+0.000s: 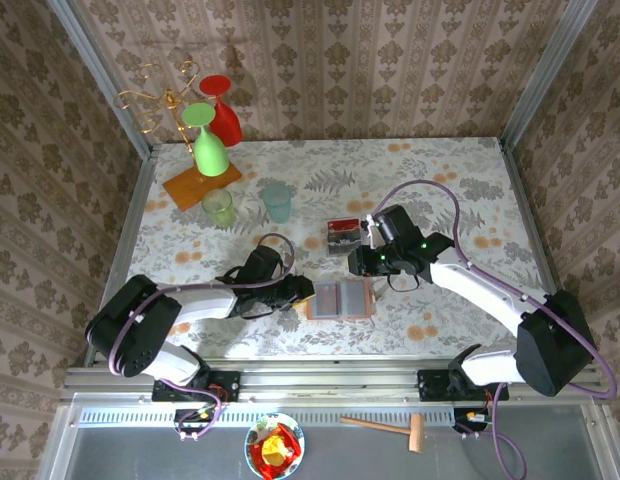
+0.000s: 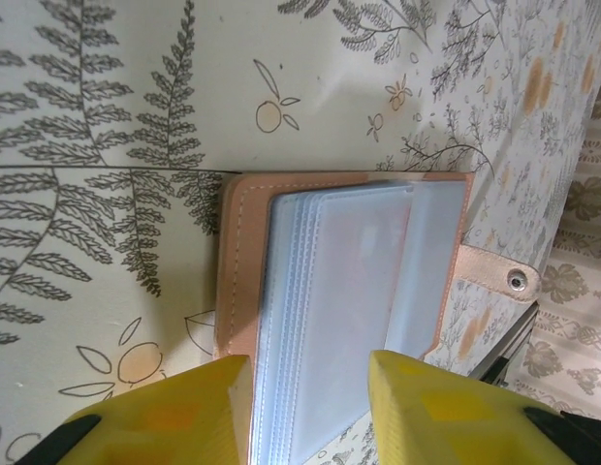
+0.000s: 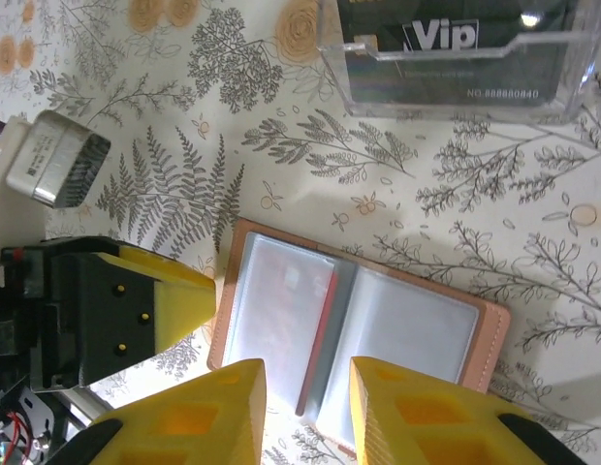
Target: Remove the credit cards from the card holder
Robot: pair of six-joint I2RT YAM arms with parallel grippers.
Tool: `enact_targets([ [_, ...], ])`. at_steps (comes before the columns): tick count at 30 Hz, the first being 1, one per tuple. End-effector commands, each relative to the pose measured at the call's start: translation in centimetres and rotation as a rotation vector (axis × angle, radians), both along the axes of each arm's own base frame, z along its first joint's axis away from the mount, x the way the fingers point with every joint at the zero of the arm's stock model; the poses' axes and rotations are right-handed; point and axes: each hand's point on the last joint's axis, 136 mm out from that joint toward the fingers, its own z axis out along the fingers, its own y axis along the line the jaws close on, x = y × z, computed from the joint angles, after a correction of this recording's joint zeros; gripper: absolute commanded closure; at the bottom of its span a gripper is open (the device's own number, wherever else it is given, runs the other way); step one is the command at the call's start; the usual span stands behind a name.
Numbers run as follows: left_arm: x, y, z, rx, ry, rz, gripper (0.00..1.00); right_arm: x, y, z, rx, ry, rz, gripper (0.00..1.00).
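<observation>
Yellow fingers (image 2: pixel 174 412) of left gripper (image 2: pixel 308 417) sit at the bottom of the left wrist frame, straddling the near edge of the card holder (image 2: pixel 339 271). Probably steadying it. Clamped or just bracketing, can't tell.

Holder lies open flat on table (image 3: pixel 310 155), centre-bottom of top view, sleeves up so cards are reachable.

Right gripper (image 3: pixel 305 387) hangs behind the holder's right half, jaws narrowly apart, nothing between them. Looks lined up on red-edged card (image 3: pixel 327 320) in the left sleeve.

Count:
- 1 holder
- 1 card seen inside
- 1 clear tray (image 3: pixel 456 105), upper right of right wrist frame, showing 1 dark "Vip" credit card (image 3: pixel 446 34); presumably the drop spot
</observation>
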Motion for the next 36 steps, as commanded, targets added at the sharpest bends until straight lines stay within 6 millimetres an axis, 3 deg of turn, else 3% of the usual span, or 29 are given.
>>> enact_targets([
  [1, 0.6, 0.1, 1.1, 0.014, -0.030, 0.009, 0.66, -0.8, 0.4, 0.4, 0.073, 0.071, -0.076, 0.70],
  [11, 0.3, 0.1, 0.2, 0.010, -0.021, 0.014, 0.81, -2.5, 2.1, -2.1, 0.110, 0.185, -0.079, 0.68],
  [19, -0.2, -0.9, -0.7, -0.051, 0.011, 0.012, 0.84, -3.1, 3.6, -4.1, 0.090, 0.255, -0.065, 0.65],
  [36, -1.3, 0.5, -2.1, 0.051, 0.040, 0.008, 0.85, -3.7, 6.1, -6.0, 0.083, 0.321, -0.021, 0.63],
])
